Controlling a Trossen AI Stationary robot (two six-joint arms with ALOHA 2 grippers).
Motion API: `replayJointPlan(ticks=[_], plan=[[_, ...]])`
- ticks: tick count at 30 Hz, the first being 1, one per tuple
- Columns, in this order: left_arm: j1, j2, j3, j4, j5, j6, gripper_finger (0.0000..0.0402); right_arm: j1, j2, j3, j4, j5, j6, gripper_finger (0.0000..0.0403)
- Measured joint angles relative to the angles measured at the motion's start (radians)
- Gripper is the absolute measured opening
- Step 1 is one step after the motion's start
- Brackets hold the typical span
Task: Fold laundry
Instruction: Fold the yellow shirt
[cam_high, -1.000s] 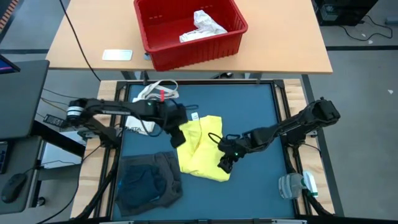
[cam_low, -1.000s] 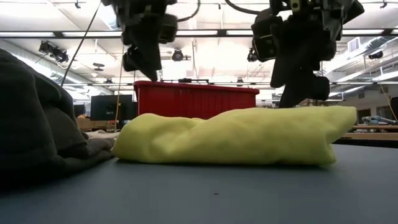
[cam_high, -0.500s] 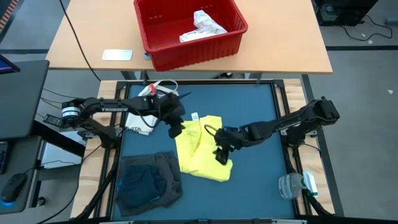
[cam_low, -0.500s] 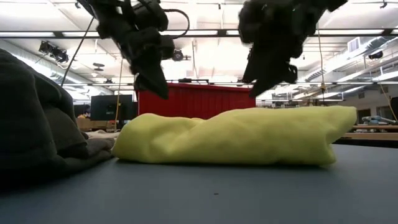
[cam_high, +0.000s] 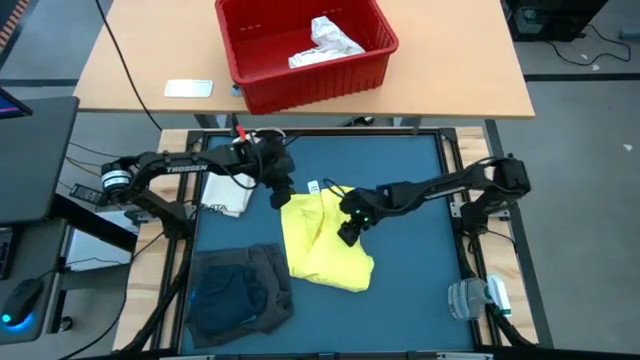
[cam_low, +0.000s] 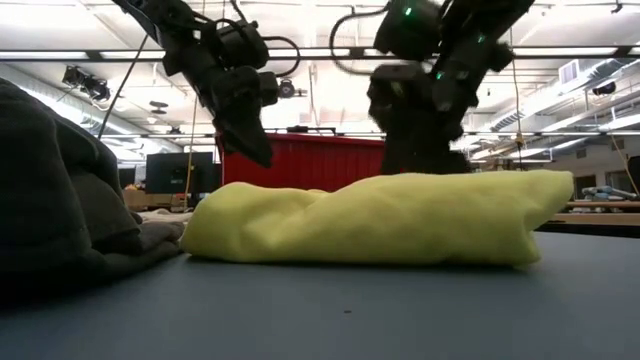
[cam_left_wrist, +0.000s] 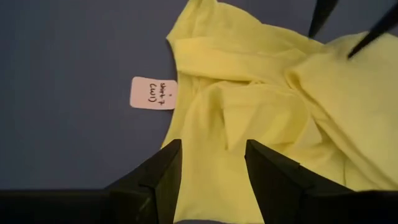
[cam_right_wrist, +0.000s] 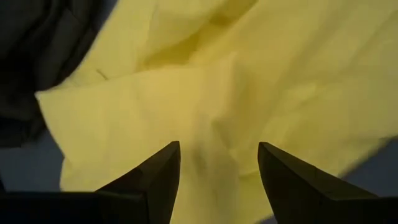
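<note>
Right claw (cam_high: 347, 232) spread, empty, over yellow garment (cam_high: 325, 240); left claw (cam_high: 279, 196) spread at its edge.

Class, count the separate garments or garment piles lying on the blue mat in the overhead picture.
2: the yellow garment at the mat's middle, under both grippers, and a dark grey pile at its near-left corner. That pile may hide more pieces.
</note>
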Motion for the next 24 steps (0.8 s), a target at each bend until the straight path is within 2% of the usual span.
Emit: replayJointPlan(ticks=[3,5,7,9,10,14,19,24], plan=[[0.006,0.0,0.0,-0.001,0.0,-0.001,0.0181,-0.003,0.059,0.0,0.079,-0.085,0.005,0.0213],[0.006,0.0,0.0,-0.004,0.001,-0.002,0.0181,-0.001,0.085,0.0,0.1,-0.123,0.027,0.0189],[0.005,0.0,0.0,-0.013,0.002,-0.017,0.0181,0.011,0.094,0.0,0.083,-0.162,0.04,0.0134],[0.0,0.0,0.0,-0.022,0.002,-0.032,0.0181,0.037,0.068,-0.001,0.059,-0.193,0.039,0.0055],[-0.002,0.0,0.0,-0.031,0.002,-0.04,0.0181,0.056,0.041,-0.001,0.05,-0.201,0.032,0.0029],[-0.018,0.001,0.0,-0.038,0.026,-0.055,0.0181,0.148,-0.095,0.002,0.01,-0.222,0.093,0.0018],[-0.051,0.001,0.0,-0.003,0.061,-0.107,0.0181,0.3,-0.237,0.002,-0.096,-0.193,0.163,0.0012],[-0.102,0.002,0.0,0.052,0.064,-0.159,0.0181,0.469,-0.238,0.002,-0.101,-0.192,0.231,0.0012]])
